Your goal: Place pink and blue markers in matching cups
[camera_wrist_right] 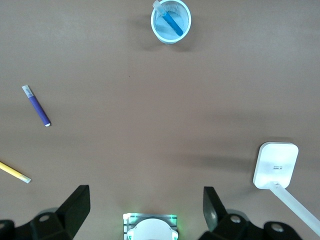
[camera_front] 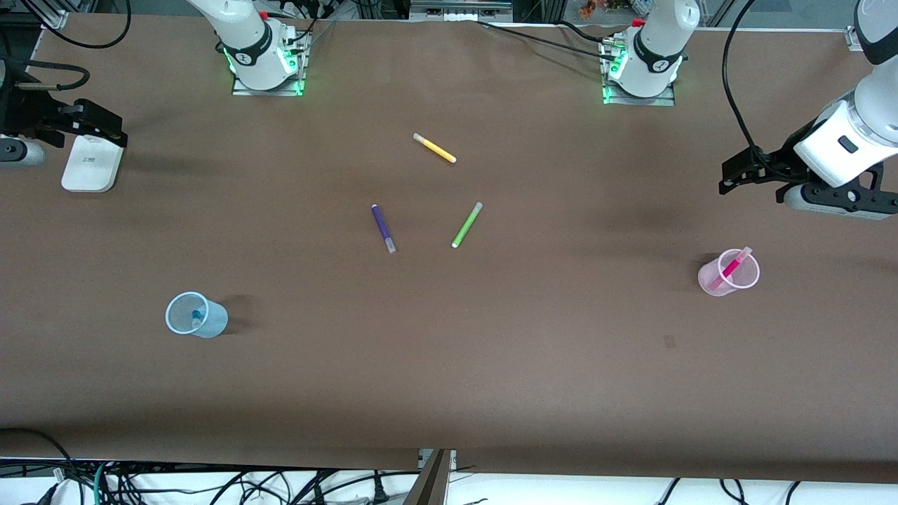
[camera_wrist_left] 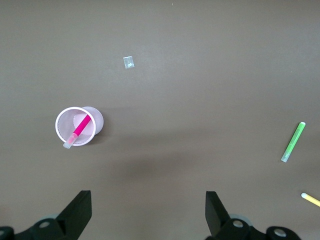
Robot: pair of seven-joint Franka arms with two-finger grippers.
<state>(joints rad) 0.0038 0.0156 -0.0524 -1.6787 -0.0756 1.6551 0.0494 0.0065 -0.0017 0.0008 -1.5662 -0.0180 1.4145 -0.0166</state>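
The pale pink cup [camera_front: 708,280] stands toward the left arm's end of the table with the magenta-pink marker [camera_front: 732,267] leaning inside it, pale cap over the rim. Both show in the left wrist view, cup [camera_wrist_left: 57,125] and marker [camera_wrist_left: 80,129]. The light blue cup [camera_front: 216,322] stands toward the right arm's end with the blue marker [camera_front: 197,317] inside; the right wrist view shows cup [camera_wrist_right: 187,22] and marker [camera_wrist_right: 171,22]. My left gripper [camera_front: 733,175] [camera_wrist_left: 148,210] is open and empty, raised over the table near the pink cup. My right gripper [camera_front: 112,126] [camera_wrist_right: 146,205] is open and empty, raised at its end.
A dark purple pen [camera_front: 383,228], a green pen [camera_front: 466,224] and a yellow pen [camera_front: 434,148] lie mid-table. A white flat device [camera_front: 91,163] lies under my right gripper. A small scrap [camera_front: 669,341] lies nearer the front camera than the pink cup.
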